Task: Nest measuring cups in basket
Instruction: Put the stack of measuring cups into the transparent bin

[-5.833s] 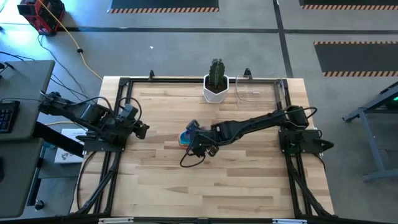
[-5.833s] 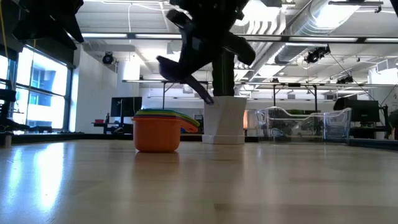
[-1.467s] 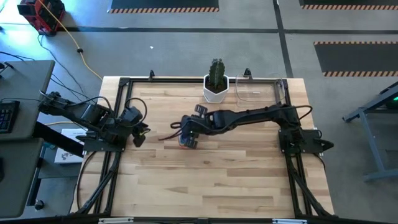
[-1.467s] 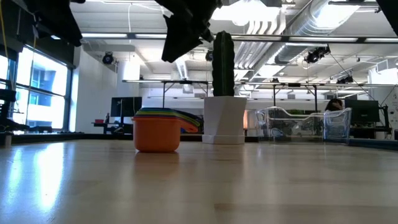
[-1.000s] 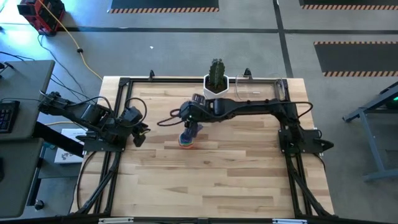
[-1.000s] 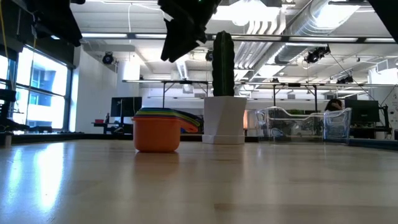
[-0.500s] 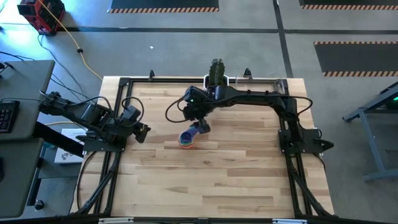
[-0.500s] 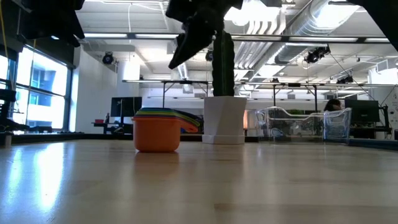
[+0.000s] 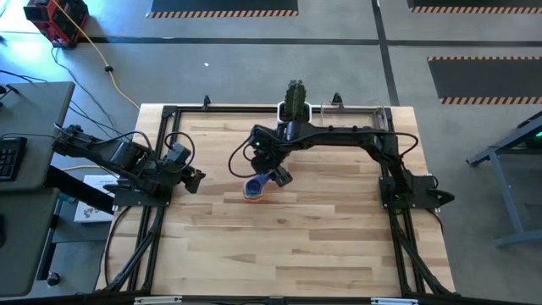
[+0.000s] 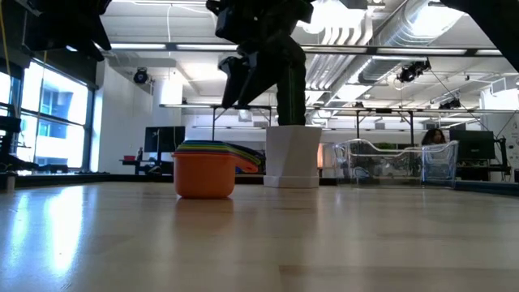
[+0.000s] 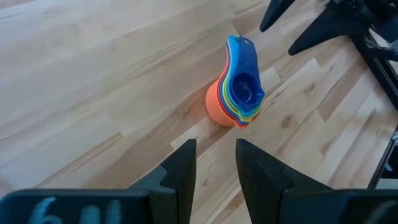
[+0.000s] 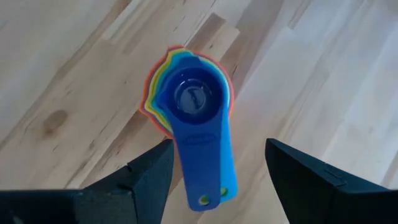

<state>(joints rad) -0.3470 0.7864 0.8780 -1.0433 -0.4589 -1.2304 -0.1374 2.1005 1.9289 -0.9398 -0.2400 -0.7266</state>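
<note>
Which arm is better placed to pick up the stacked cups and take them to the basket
The right. Its open gripper hangs directly over the nested measuring cups, fingers either side of the handles. The left gripper waits near the table's left edge, farther from the basket.

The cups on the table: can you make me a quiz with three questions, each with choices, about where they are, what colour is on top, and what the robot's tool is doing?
1. Where is the stack of cups?
A. In the basket
B. On the table, away from the basket
C. On the cactus pot

2. What colour is the top cup?
A. Blue
B. Pink
C. White

3. What is the right tool doing?
A. Holding one cup
B. Open above the stack
C. Resting shut on the table

Answers:
1 B: the high view shows the stack on bare wood, with the basket apart at the table's far edge.
2 A: the right wrist view shows a blue cup innermost.
3 B: its fingers are spread either side of the blue handle, gripping nothing.
</note>
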